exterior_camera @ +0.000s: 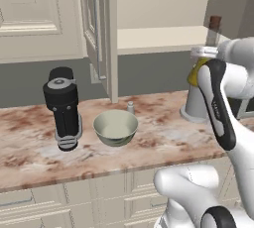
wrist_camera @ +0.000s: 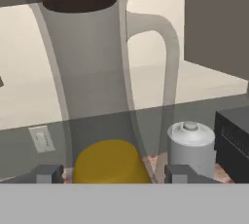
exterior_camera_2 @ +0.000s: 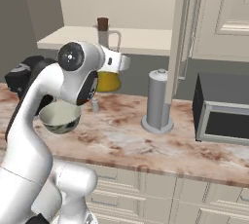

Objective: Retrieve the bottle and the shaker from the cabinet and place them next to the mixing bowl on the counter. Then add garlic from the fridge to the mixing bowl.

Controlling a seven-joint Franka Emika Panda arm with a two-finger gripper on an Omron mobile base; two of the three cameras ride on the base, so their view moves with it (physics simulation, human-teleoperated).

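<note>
My gripper point(wrist_camera: 114, 173) is shut on the bottle point(wrist_camera: 92, 96), a clear glass jug with a cork stopper, a side handle and yellow oil at its base. The bottle point(exterior_camera_2: 108, 81) hangs in the air in front of the open cabinet's shelf point(exterior_camera_2: 141, 40), above the counter. In the left base view the bottle point(exterior_camera: 214, 33) rises above my hand, to the right of the bowl. The small shaker point(exterior_camera: 130, 107) stands on the counter just behind the pale mixing bowl point(exterior_camera: 115, 128). The garlic and the fridge are out of view.
A black appliance point(exterior_camera: 63, 108) stands left of the bowl. A grey cylinder point(exterior_camera_2: 158, 101) sits on the counter under the open cabinet door point(exterior_camera_2: 182, 33). A dark microwave point(exterior_camera_2: 223, 116) is at the far right. Bare marble counter point(exterior_camera: 163, 140) lies right of the bowl.
</note>
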